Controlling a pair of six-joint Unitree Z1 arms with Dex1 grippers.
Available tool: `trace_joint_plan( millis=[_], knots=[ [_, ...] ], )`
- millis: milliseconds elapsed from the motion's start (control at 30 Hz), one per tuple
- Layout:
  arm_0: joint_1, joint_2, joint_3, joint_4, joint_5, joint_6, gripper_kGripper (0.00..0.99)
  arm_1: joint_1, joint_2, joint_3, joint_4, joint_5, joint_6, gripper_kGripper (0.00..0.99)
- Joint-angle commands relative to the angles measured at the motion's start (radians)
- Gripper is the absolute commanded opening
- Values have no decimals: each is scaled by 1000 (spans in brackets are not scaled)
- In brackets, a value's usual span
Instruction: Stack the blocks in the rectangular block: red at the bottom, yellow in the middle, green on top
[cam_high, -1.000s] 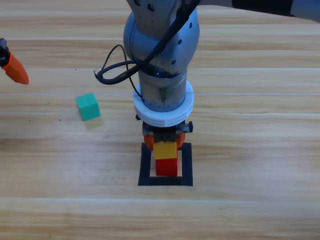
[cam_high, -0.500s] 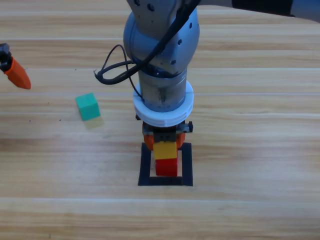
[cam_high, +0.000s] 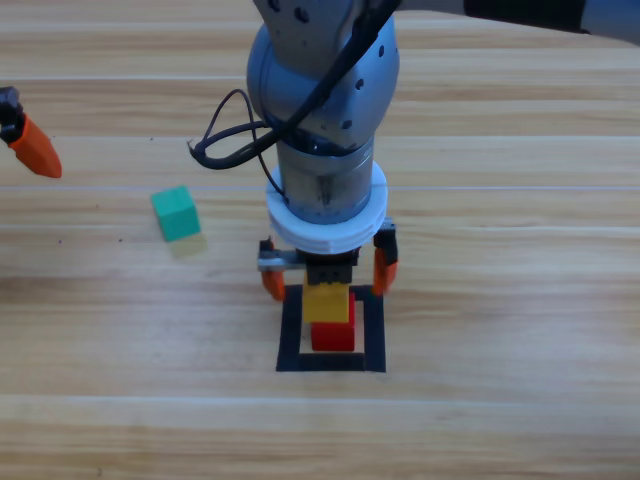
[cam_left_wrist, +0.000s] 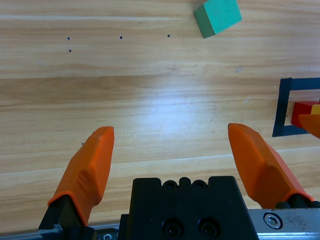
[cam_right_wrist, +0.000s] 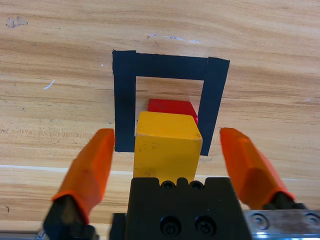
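Right tool (cam_high: 328, 268) open astride yellow (cam_high: 328, 303), which sits on red (cam_high: 334, 336) inside rectangle (cam_high: 292, 330). Left tool (cam_left_wrist: 172, 150) open, idle; green (cam_high: 175, 213) unstacked.

Right pincer (cam_high: 328, 270) points straight down mid-picture, jaws spread wide. Left pincer (cam_left_wrist: 175, 150) waits at the left edge, jaws apart.

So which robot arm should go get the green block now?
Probably the left. Its open gripper waits nearer the green block; the right gripper, open too, is over the yellow block.
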Motion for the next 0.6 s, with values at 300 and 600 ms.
trace_joint_plan(
  millis=[300,600],
  knots=[
    [-84,66,-21,-95,34,-171,971,15,-167,72,10,-44,-50,990],
    [-277,336,-288,-7,180,-517,971,-14,-396,199,-56,-83,-192,990]
  ],
)
